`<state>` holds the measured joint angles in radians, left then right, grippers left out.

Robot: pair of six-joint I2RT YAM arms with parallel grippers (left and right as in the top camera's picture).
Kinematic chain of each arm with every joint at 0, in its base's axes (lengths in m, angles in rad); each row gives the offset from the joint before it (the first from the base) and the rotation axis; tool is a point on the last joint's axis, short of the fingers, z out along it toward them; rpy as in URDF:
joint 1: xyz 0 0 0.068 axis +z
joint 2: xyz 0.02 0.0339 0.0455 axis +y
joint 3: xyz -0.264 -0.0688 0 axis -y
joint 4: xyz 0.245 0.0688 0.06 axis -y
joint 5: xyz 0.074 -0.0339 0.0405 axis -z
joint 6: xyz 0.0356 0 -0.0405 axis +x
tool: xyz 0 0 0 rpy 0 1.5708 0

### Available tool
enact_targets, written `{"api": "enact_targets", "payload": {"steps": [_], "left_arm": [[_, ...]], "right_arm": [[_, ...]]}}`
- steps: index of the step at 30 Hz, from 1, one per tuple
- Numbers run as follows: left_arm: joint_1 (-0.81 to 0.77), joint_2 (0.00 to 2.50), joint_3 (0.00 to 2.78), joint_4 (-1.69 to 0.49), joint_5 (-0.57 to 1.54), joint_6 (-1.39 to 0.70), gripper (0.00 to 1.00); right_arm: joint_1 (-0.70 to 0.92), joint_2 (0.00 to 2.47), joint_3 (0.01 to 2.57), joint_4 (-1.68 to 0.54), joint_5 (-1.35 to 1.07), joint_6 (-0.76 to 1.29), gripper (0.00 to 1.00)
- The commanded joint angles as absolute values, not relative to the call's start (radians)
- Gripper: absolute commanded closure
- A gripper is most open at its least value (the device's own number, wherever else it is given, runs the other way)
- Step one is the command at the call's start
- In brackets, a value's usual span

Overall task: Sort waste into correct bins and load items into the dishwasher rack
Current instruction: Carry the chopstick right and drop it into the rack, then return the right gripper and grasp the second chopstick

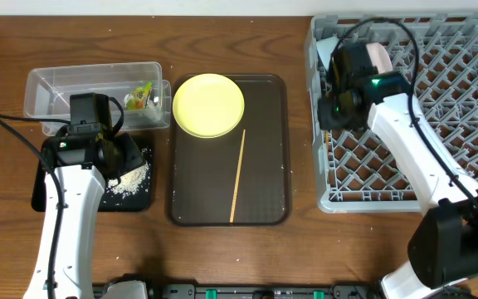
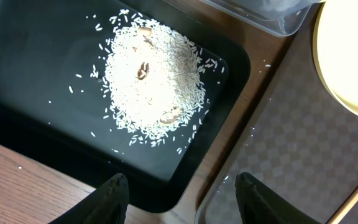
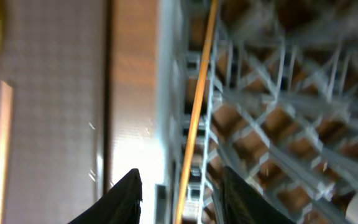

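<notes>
The whitish rice crumbs (image 2: 151,78) lie in a pile on the black tray (image 2: 30,62). My left gripper (image 2: 180,186) is open and empty above that tray's corner; it also shows in the overhead view (image 1: 129,158). The green-and-orange wrapper (image 1: 142,94) lies in the clear tub (image 1: 48,83). The yellow plate (image 1: 208,105) and one chopstick (image 1: 237,174) rest on the brown serving tray (image 1: 268,149). My right gripper (image 3: 182,196) is open over the left edge of the grey rack (image 1: 438,124), with a second chopstick (image 3: 197,112) running between its fingers. The cup is hidden.
A pinkish bowl (image 1: 380,56) and a pale blue bowl (image 1: 326,46) sit in the rack's far left corner, partly behind my right arm. Bare wooden table (image 1: 305,249) lies in front of the trays and between the brown tray and the rack.
</notes>
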<state>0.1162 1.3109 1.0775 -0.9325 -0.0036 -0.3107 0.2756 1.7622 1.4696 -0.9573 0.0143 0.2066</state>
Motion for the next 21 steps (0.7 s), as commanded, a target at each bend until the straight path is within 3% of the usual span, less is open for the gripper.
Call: {"api": "enact_targets", "payload": {"steps": [1, 6, 9, 21], "left_arm": [[0.118, 1.306, 1.084, -0.934, -0.012, -0.313, 0.42], [0.118, 1.306, 1.084, -0.934, -0.012, -0.313, 0.42], [0.118, 1.306, 1.084, -0.934, -0.012, -0.313, 0.42], [0.118, 1.306, 1.084, -0.934, -0.012, -0.313, 0.42]], "right_arm": [[0.33, 1.72, 1.52, -0.896, -0.073, 0.204, 0.6], [0.427, 1.736, 1.515, -0.844, -0.125, 0.233, 0.57], [0.497, 1.766, 1.515, -0.844, -0.102, 0.3, 0.5], [0.742, 1.984, 1.515, -0.838, -0.101, 0.436, 0.46]]}}
